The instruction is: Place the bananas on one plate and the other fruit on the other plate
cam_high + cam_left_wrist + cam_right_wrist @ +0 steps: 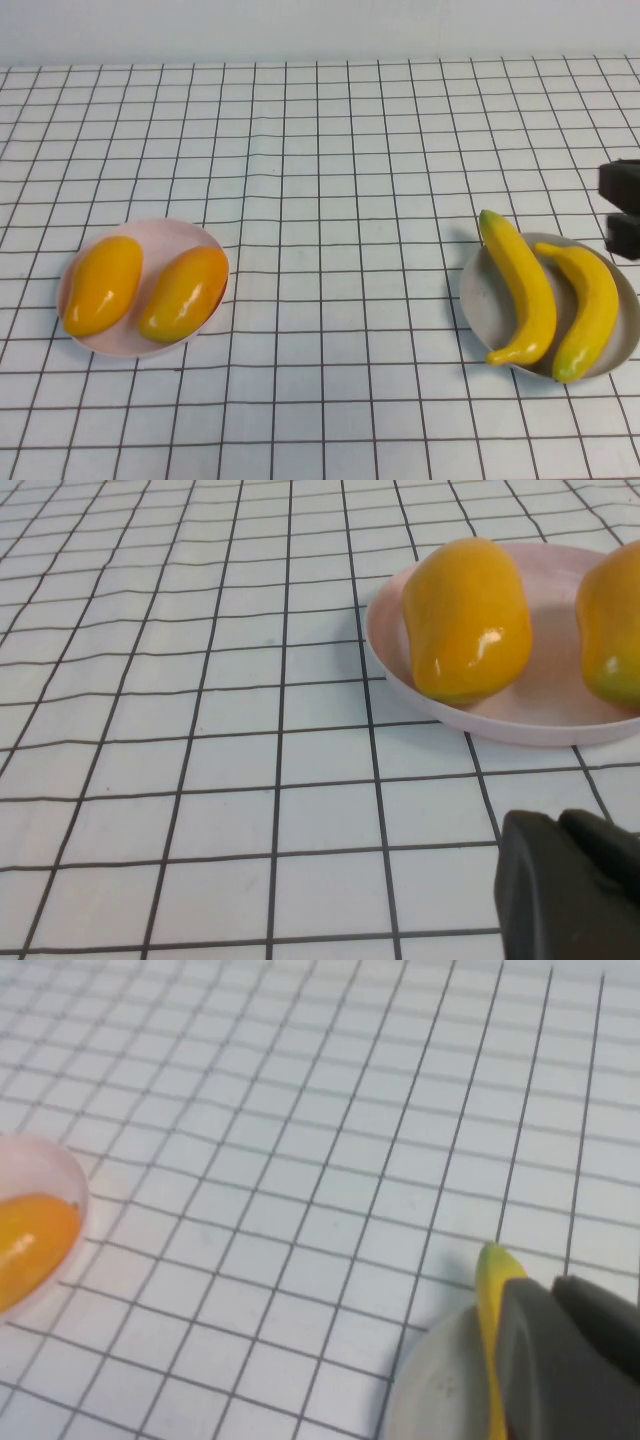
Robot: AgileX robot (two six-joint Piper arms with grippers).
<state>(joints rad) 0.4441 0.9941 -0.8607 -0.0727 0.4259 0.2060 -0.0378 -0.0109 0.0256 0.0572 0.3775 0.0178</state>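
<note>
Two yellow bananas lie side by side on the grey-blue plate at the right. Two orange-yellow mango-like fruits lie on the pale pink plate at the left. My right gripper is at the right edge, just behind the grey-blue plate; in its wrist view it is shut and empty above a banana. My left gripper is out of the high view; it is shut and empty, a short way from the pink plate and a fruit.
A white cloth with a black grid covers the whole table. A pale wall runs along the far edge. Nothing else stands between the two plates.
</note>
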